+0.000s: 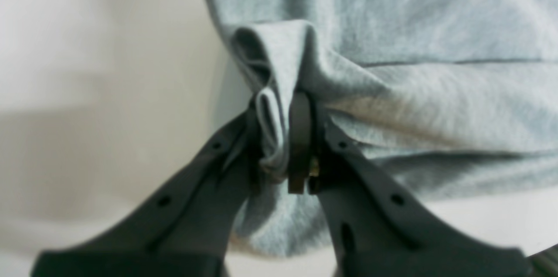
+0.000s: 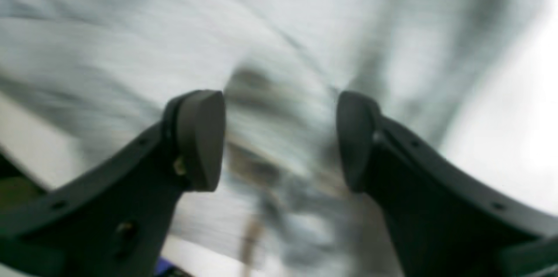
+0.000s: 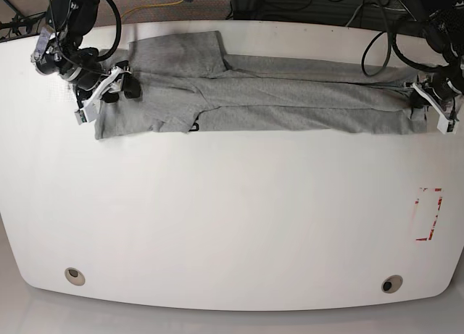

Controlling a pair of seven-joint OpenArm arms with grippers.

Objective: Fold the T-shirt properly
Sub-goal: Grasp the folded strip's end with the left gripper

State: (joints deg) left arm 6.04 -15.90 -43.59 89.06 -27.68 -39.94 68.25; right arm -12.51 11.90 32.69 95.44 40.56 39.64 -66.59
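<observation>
The grey T-shirt (image 3: 275, 98) lies stretched in a long, lengthwise-folded strip across the far part of the white table, with a sleeve sticking out at the far left. My left gripper (image 3: 419, 101) is at the strip's right end; in the left wrist view it (image 1: 281, 137) is shut on a bunched fold of the shirt (image 1: 414, 50). My right gripper (image 3: 119, 84) is at the strip's left end. In the right wrist view it (image 2: 281, 137) is open, with blurred shirt fabric (image 2: 279, 28) showing between and beyond the fingers.
The white table (image 3: 232, 218) has a red rectangular marking (image 3: 429, 214) near its right edge and two round holes (image 3: 73, 275) (image 3: 391, 284) near the front edge. Cables run along the floor behind the far edge.
</observation>
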